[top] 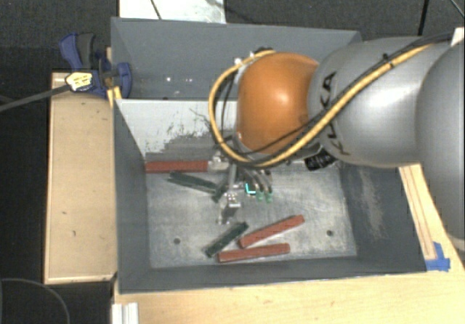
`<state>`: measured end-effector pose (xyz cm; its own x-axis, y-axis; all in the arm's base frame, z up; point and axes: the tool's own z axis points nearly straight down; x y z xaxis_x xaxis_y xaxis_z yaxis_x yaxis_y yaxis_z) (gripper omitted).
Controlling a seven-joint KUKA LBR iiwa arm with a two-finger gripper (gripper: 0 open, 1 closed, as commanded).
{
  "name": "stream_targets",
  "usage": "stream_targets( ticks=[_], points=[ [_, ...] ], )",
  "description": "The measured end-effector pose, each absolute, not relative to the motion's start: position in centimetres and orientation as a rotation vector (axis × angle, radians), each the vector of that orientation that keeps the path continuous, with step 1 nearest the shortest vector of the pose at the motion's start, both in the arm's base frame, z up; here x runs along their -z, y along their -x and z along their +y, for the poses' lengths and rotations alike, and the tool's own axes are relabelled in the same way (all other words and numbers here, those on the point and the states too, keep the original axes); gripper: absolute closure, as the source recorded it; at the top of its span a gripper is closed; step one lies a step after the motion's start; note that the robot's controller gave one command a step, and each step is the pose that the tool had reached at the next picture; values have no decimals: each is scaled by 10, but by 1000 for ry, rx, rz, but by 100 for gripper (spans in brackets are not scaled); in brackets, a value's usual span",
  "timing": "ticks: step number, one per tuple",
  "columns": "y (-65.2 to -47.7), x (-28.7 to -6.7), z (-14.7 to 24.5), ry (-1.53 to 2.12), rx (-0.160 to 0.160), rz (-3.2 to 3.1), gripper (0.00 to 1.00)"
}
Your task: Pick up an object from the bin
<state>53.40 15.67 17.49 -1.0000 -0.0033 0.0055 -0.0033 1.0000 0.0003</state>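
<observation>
Orange-capped arm (280, 104) reaches in from your right; gripper (232, 200) low over bin floor (316, 203), just beside right end of dark green bar (190, 181). Grip state: you cannot tell.

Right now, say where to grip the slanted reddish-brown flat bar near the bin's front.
Slanted reddish-brown bar: likely its right half, from above, across the narrow width; it lies flat, and its left end crowds a dark green bar and another reddish-brown bar.

Bar (174, 166) at the bin (133, 184) floor's back-left, strip (190, 181) just before it, claw (232, 201) mid-floor, three bars (254, 252) near front wall
</observation>
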Motion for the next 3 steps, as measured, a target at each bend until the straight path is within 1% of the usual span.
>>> stream_targets(
  ticks=[1, 2, 3],
  points=[
    [-536, -179, 156, 1, 2, -3144, 0],
    [-519, -151, 144, -120, 4, -3147, 0],
    [-494, -75, 55, -83, 11, -3154, 100]
  ],
)
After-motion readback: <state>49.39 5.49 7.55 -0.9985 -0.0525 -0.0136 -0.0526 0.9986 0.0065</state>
